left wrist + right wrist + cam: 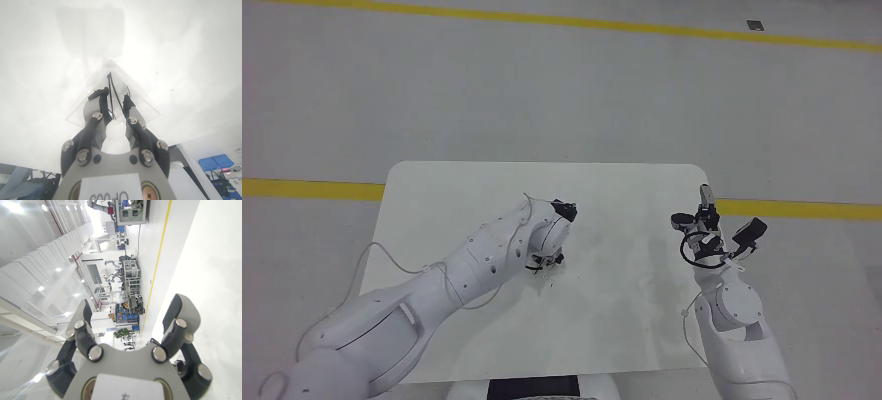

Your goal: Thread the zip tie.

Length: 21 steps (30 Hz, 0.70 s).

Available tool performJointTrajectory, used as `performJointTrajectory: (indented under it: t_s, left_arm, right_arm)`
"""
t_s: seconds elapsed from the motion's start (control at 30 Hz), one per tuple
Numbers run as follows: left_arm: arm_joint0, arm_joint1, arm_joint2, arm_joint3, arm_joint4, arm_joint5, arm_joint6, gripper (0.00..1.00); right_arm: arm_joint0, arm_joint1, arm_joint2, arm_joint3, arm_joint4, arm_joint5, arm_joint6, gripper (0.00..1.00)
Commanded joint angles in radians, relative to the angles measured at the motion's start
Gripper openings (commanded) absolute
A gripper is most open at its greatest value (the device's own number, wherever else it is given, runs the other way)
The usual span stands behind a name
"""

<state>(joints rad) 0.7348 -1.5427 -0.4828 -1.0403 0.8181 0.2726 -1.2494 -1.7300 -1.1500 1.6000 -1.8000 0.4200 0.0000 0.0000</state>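
Two thin black zip ties lie side by side in a shallow clear plastic tray on the white table. My left gripper is down in that tray, open, with one dark fingertip on each side of the ties and a gap left between them. From above, the left gripper sits near the middle of the table, pointing down. At the table's right edge, my right gripper is raised and open. In its own view the right gripper holds nothing and faces out into the room.
The white table's right edge runs under the right arm. A yellow floor line passes behind the table. A few tiny dark specks lie on the table surface beyond the tray.
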Motion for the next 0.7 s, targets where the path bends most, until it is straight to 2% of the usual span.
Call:
performJointTrajectory:
  t_s: [0.0,0.67]
  left_arm:
    - [-0.002,-0.002,-0.003,0.004,-0.013,-0.008,0.007,0.19]
    - [-0.014,-0.013,-0.001,0.052,-0.043,-0.016,0.021,0.11]
  right_arm:
    - [0.000,0.000,0.000,0.000,0.000,0.000,0.000,1.00]
    - [0.000,0.000,0.000,0.000,0.000,0.000,0.000,1.00]
